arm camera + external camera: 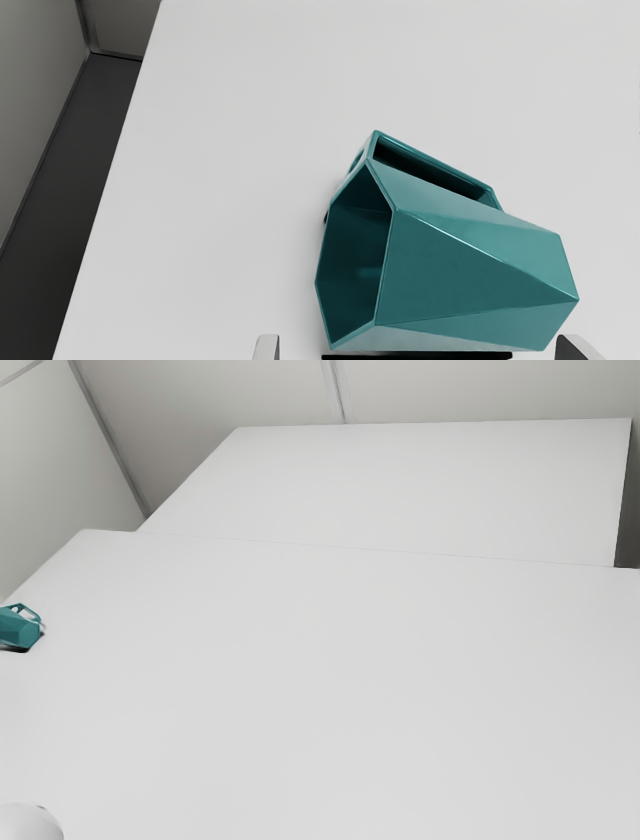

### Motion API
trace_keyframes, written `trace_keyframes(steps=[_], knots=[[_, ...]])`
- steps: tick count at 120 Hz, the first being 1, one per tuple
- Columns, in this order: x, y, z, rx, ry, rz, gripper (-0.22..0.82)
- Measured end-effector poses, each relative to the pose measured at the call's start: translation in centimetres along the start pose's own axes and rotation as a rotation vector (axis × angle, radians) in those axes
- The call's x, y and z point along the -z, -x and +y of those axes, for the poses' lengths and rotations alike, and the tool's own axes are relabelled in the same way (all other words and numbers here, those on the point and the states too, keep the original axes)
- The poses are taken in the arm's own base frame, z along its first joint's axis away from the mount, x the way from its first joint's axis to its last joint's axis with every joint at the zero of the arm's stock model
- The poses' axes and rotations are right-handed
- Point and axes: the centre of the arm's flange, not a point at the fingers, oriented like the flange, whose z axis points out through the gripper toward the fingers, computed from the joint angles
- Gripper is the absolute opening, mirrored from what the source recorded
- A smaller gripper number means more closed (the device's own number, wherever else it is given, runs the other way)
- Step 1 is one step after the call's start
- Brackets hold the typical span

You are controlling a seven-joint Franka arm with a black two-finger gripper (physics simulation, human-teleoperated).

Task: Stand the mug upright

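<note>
The teal faceted mug [18, 628] lies on its side at the exterior view's left edge, on the white table. In the wrist view the mug [465, 265] shows its dark open mouth turned toward the side of one finger, its base toward the side of the other, and its handle on the side away from the fingertips. My gripper [420, 347] is open, its two fingertips wide apart, with the mug's near side by the gap between them. Neither finger is seen pressing on the mug.
The white table [330, 680] extends beyond the mug, with another white surface [400, 490] behind it. A rounded white shape [28, 823] stands at the exterior view's lower left corner. The wrist view shows a table edge above dark floor [75, 165].
</note>
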Motion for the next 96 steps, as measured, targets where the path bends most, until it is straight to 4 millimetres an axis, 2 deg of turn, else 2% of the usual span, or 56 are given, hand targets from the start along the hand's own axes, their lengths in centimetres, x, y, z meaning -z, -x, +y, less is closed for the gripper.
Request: trace_keyframes(steps=[29, 61, 96], knots=[[-1.9, 0.7, -0.2, 0.007, 0.026, 0.042, 0.60], [-4.3, -1.5, 0.8, -0.023, 0.035, 0.072, 0.60], [-5.7, -0.2, 0.7, 0.051, 0.108, 0.136, 0.60]])
